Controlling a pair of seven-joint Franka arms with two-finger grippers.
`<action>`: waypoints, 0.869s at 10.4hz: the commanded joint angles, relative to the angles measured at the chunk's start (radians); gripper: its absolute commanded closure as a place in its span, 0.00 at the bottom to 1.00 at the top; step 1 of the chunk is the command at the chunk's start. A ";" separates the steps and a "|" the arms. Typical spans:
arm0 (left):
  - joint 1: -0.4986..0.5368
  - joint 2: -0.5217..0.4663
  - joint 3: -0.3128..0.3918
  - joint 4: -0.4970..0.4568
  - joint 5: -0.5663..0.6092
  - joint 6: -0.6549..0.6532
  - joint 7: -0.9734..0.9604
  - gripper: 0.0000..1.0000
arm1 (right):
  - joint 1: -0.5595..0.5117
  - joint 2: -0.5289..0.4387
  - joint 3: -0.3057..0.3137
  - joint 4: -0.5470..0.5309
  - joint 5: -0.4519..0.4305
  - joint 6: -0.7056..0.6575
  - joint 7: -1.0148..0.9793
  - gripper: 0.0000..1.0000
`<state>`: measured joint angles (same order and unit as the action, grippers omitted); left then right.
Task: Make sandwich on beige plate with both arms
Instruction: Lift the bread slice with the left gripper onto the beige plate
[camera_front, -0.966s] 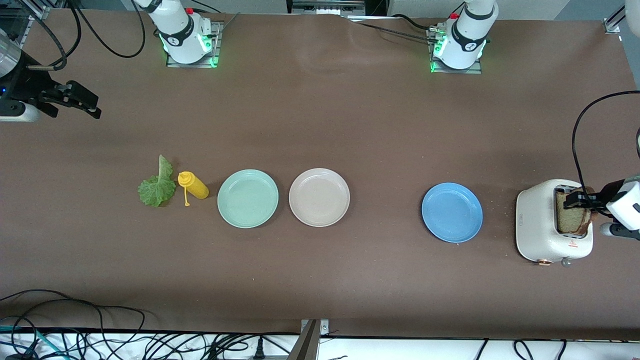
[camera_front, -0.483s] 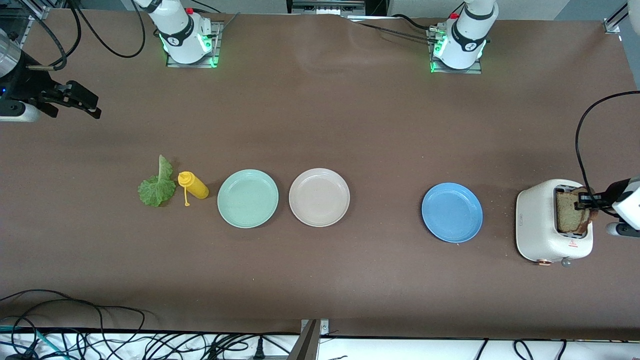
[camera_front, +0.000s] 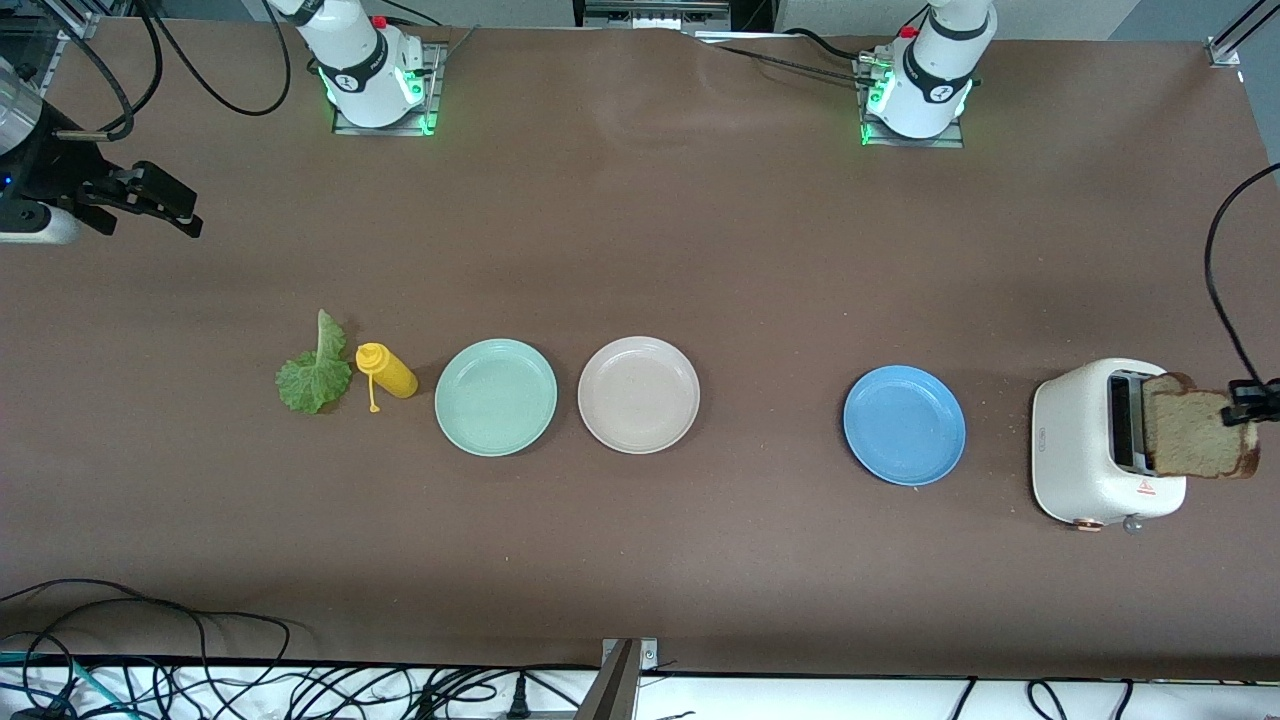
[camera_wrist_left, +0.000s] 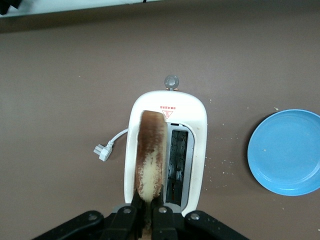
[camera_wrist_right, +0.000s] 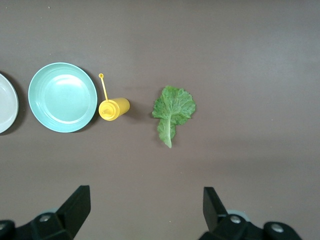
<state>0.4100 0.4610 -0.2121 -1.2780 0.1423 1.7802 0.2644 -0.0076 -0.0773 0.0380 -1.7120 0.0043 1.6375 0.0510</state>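
My left gripper (camera_front: 1250, 405) is shut on the top edge of a brown bread slice (camera_front: 1195, 432), which hangs upright just above the white toaster (camera_front: 1085, 450). In the left wrist view the slice (camera_wrist_left: 150, 155) stands edge-on between the pinching fingers of the left gripper (camera_wrist_left: 148, 207), over one toaster (camera_wrist_left: 195, 115) slot. The beige plate (camera_front: 638, 395) lies bare mid-table. A green lettuce leaf (camera_front: 313, 370) lies toward the right arm's end. My right gripper (camera_front: 175, 208) waits open above the table near that end, the right gripper (camera_wrist_right: 147, 200) looking down on the lettuce (camera_wrist_right: 172, 111).
A mint green plate (camera_front: 495, 397) lies beside the beige plate, with a yellow squeeze bottle (camera_front: 388, 372) on its side between it and the lettuce. A blue plate (camera_front: 904, 425) sits between the beige plate and the toaster. The toaster's plug (camera_wrist_left: 102, 150) lies loose beside it.
The left gripper closed on the bread slice and drew it up out of the toaster slot, shifting toward the left arm's end of the table. The right arm stayed still.
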 joint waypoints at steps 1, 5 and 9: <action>-0.008 -0.045 -0.007 0.002 -0.024 -0.033 -0.038 1.00 | 0.001 -0.002 0.002 0.015 0.014 -0.018 0.004 0.00; -0.034 -0.058 -0.137 0.014 -0.192 -0.036 -0.516 1.00 | 0.001 -0.002 0.002 0.015 0.016 -0.018 0.004 0.00; -0.170 0.051 -0.181 0.012 -0.390 -0.016 -0.749 1.00 | 0.001 -0.002 0.002 0.015 0.016 -0.018 0.006 0.00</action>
<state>0.2769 0.4551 -0.3944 -1.2865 -0.1660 1.7588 -0.4460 -0.0067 -0.0771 0.0393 -1.7113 0.0045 1.6371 0.0510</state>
